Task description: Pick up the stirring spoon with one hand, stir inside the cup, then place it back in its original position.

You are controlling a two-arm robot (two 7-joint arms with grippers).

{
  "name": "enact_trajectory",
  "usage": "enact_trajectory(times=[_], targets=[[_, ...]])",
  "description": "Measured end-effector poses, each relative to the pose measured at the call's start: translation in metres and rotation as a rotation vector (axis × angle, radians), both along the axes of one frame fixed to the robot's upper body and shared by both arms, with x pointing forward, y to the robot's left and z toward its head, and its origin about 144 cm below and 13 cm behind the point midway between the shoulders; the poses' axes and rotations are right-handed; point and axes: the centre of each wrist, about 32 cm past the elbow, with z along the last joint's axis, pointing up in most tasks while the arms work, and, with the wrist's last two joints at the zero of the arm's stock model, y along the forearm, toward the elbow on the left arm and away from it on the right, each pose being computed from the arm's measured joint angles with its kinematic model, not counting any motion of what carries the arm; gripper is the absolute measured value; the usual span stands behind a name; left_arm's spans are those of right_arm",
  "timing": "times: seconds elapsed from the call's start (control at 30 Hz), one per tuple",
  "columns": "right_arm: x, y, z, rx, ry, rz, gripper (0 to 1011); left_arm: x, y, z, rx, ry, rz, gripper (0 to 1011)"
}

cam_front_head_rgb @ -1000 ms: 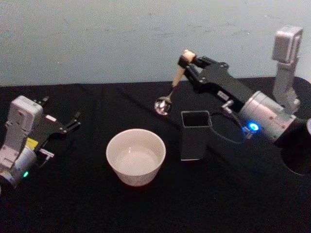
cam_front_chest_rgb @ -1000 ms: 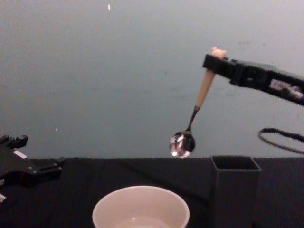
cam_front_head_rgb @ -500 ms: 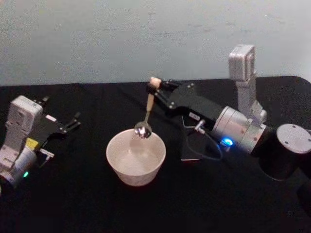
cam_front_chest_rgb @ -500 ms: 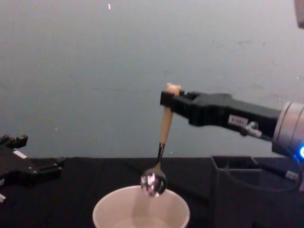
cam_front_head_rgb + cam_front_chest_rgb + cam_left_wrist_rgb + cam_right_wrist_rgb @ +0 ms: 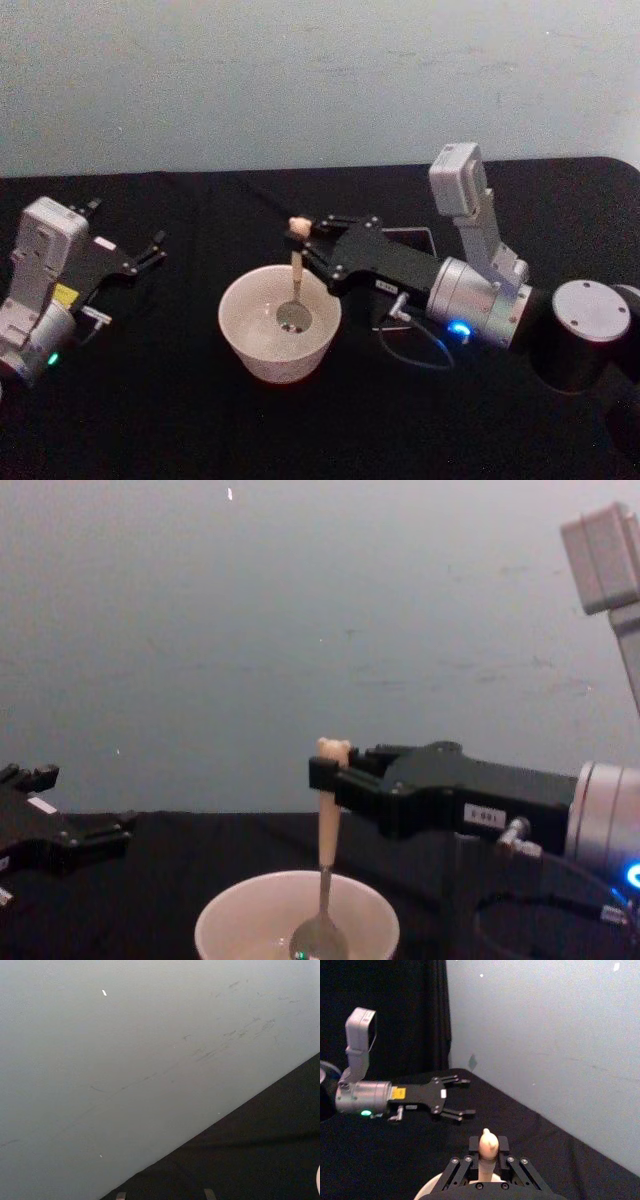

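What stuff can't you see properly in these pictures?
- Chest view: the cup's bottom is cut off by the lower edge.
- Head view: the right claw hides most of the dark grey holder.
- Whether the stirring spoon touches the cup's floor: cannot tell.

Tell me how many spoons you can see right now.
1. The stirring spoon hangs upright in the right gripper, bowl inside the cup. The left gripper, far left, is open, empty. Others could hide behind the right arm.
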Motion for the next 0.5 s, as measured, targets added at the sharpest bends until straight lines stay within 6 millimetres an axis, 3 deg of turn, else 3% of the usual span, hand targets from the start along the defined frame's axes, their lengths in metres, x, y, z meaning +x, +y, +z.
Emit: enact_trajectory(times=[0.5], targets=[[0.001,0.018,-0.008,-0.030,0.040,0.053,214,0.000,0.000,0.000,0.000,0.000,0.000,1001]])
